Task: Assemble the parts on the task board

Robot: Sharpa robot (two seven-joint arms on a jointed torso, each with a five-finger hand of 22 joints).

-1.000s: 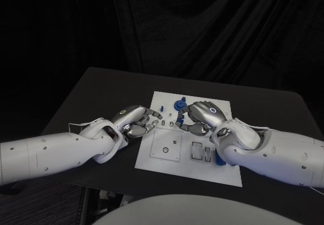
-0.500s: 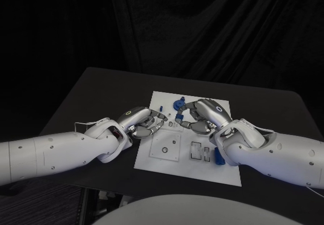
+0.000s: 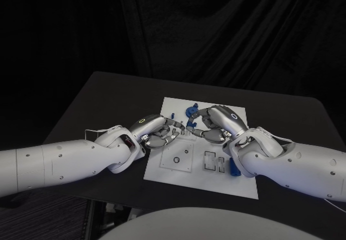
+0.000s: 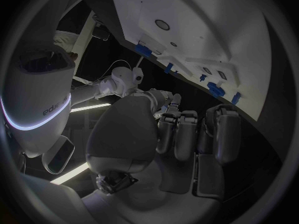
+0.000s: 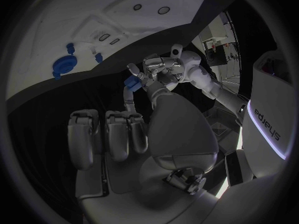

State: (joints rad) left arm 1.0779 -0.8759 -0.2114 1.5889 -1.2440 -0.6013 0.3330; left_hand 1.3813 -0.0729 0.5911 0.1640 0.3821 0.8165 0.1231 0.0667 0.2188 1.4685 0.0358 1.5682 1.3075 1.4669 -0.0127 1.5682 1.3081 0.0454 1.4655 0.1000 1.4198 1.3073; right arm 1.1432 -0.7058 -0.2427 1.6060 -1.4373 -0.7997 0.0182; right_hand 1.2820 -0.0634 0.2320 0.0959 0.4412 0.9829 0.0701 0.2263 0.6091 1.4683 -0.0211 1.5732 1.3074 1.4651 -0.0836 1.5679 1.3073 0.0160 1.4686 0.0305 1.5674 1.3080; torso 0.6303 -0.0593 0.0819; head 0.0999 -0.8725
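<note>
Two silver hands meet over the far half of the white task board, which lies flat in the middle of the black table. The left hand hangs above the board's left edge with its fingers curled inward; whether they enclose a part cannot be told, and the left wrist view shows nothing between its fingers. The right hand hangs just beside it, fingers bent toward the left hand; in the right wrist view a small blue part sits at the tip of its thumb, apparently pinched, though the second contact is hidden. A round blue part stands on the board's far edge, touching or just behind the right hand. A long blue part lies near the board's right edge beside two rectangular recesses, and a round socket opens in the raised square plate on the board's left half. Judged from their look, the parts are small, rigid, light plastic pieces with smooth faces, likely to slip or twist under an uneven pinch; each is best taken across its two broadest opposed faces, close to its middle, and kept square to its recess. The board appears stiff and needs no holding.
</note>
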